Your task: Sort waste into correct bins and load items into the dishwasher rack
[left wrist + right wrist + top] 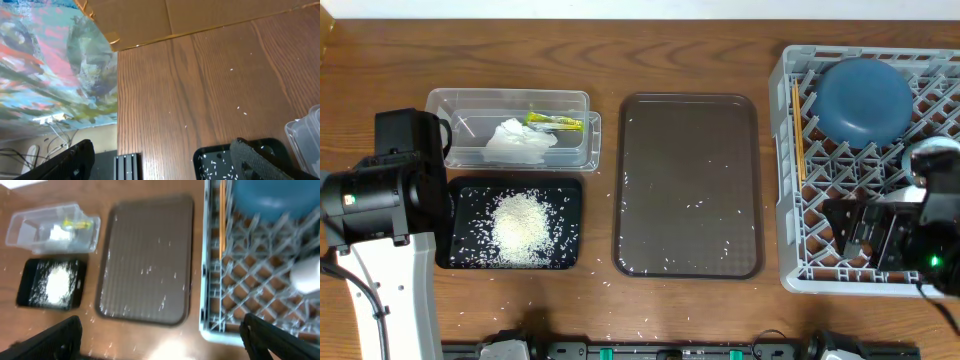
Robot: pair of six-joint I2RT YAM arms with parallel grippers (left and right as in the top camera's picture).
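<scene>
The clear tub (510,103) holds the crumpled white tissue (520,142) and the yellow-green wrapper (556,122). The black tray (462,205) holds a pile of white rice (520,225). The grey dishwasher rack (790,180) holds the upturned dark-blue bowl (865,100), the wooden chopsticks (798,130) along its left wall and a white cup (932,160) partly under the right arm. The small light-blue bowl is partly in view beside the right arm. My left gripper (160,160) is open and empty over the table at the black tray's (215,160) corner. My right gripper (160,335) is open and empty, raised above the rack (250,280).
The brown serving tray (688,185) lies in the middle with scattered rice grains on it. More loose grains lie on the wood around it and near the front edge. A cardboard sheet (200,15) lies beyond the table's left end.
</scene>
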